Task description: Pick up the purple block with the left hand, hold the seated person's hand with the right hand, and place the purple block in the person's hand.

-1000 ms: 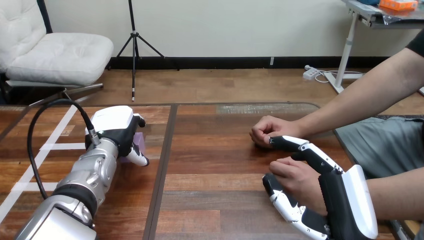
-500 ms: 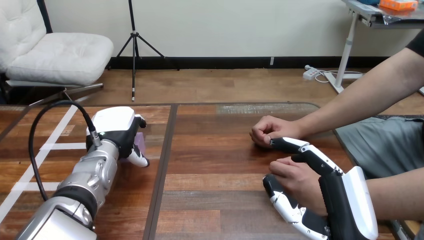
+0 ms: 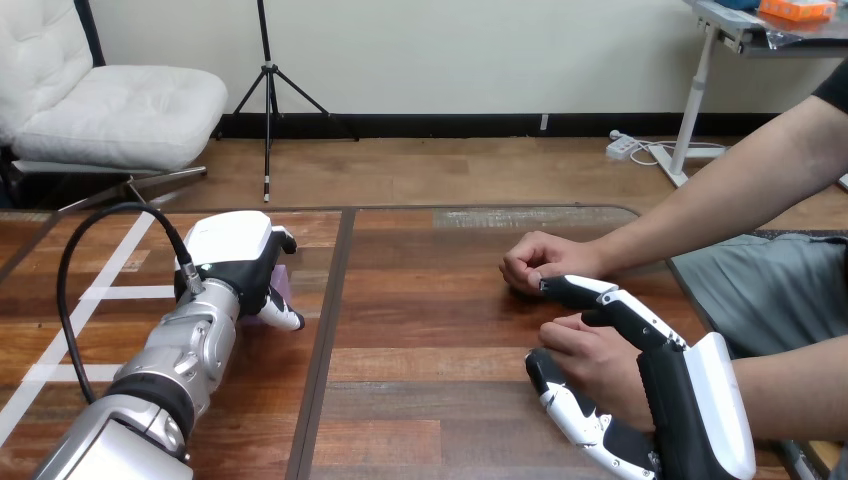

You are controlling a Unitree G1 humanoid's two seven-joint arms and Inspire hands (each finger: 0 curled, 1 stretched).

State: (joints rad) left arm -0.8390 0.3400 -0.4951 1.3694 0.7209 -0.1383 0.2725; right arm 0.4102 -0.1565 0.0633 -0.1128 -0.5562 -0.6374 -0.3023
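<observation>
While right hand (image 3: 700,400) hovers open above person's hands (image 3: 597,357), left hand (image 3: 236,256) is open at boxy purple block (image 3: 283,277).

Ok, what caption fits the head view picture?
Left robot hand is open at the purple block; right robot hand hovers open above the person's hands.

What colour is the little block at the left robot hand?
The block is purple, in the head view.

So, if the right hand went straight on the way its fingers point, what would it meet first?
Probably nothing close by; it would pass above the person's fists, though depth is unclear.
</observation>
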